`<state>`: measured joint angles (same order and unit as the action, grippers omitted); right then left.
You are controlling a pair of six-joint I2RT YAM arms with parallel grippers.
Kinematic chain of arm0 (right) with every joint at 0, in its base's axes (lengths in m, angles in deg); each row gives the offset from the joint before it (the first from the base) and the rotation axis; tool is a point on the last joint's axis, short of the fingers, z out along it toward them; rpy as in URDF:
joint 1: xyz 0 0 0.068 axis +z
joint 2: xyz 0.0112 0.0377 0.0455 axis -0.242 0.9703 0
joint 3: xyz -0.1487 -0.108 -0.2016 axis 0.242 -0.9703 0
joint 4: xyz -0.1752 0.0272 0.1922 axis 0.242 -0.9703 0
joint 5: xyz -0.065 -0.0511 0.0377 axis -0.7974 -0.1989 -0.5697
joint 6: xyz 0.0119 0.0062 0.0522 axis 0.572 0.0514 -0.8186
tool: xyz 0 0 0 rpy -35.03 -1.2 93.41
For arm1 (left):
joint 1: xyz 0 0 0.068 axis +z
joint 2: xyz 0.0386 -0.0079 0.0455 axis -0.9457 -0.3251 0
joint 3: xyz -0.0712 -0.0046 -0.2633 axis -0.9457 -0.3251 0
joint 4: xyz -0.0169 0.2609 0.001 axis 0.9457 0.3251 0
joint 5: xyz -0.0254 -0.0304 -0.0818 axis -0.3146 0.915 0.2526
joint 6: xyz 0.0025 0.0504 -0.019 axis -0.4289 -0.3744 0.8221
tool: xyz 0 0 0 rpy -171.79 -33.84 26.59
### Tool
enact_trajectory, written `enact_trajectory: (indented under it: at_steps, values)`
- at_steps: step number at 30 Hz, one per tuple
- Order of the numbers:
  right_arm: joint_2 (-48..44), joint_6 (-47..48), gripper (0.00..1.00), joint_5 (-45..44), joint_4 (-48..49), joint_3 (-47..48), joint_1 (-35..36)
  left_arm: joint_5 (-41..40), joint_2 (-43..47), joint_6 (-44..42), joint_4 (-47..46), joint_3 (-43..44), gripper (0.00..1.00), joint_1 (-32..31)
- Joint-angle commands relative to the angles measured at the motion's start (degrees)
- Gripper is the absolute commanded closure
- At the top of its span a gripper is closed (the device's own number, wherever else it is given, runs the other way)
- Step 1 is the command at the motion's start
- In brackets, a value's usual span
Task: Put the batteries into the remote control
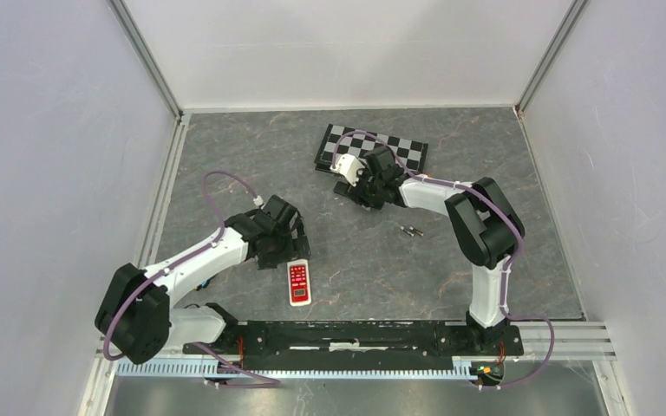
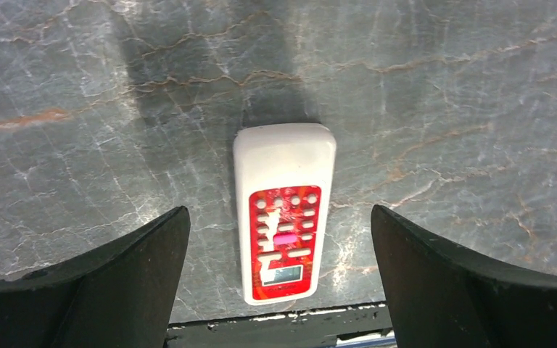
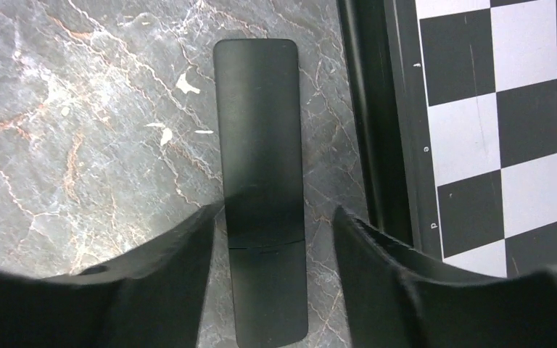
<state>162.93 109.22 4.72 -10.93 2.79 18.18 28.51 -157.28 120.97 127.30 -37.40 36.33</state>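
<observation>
Grey marbled table [image 1: 251, 165]: white/red remote [image 1: 299, 282] face up nr front edge; 2 batteries [image 1: 412, 230] mid-right; black remote [image 3: 261, 188] flat, just beside chessboard [image 1: 403, 149], not touching.

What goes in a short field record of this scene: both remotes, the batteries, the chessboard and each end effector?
white and red remote: flat on the table, buttons up
black remote: flat, plain side up, beside the chessboard
batteries: loose on the table, apart from both remotes
left end effector: open wide, fingers clear either side of the white and red remote
right end effector: open, fingers straddling the black remote
</observation>
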Motion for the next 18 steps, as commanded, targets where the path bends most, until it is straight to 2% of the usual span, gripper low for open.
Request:
enact_trajectory:
  at_steps: [1,5,12,14,16,18]
  values:
    - [0.89,1.81,0.31,3.29,-3.16,2.66,0.07,-5.43,-0.31,4.23,-0.08,-0.78,0.00,-0.76]
    - [-2.49,-3.01,0.23,5.36,-0.90,1.86,-0.02,-5.44,-1.35,4.20,-0.25,-1.13,0.02,-2.76]
    - [-13.82,-21.63,0.21,6.52,8.21,-6.21,-0.19,-9.83,-5.97,9.58,-0.12,-3.17,0.11,-10.37]
    - [-17.76,-26.86,0.20,5.63,10.92,-10.43,-0.26,-11.86,-7.45,11.56,0.10,-3.88,0.16,-11.65]
    - [-21.36,-31.60,0.19,4.47,11.99,-13.85,-0.35,-13.42,-8.91,12.90,0.02,-3.72,0.26,-13.38]
    - [-24.46,-33.97,0.19,3.81,11.34,-16.51,-0.50,-15.00,-10.38,13.49,-0.29,-2.86,0.30,-15.67]
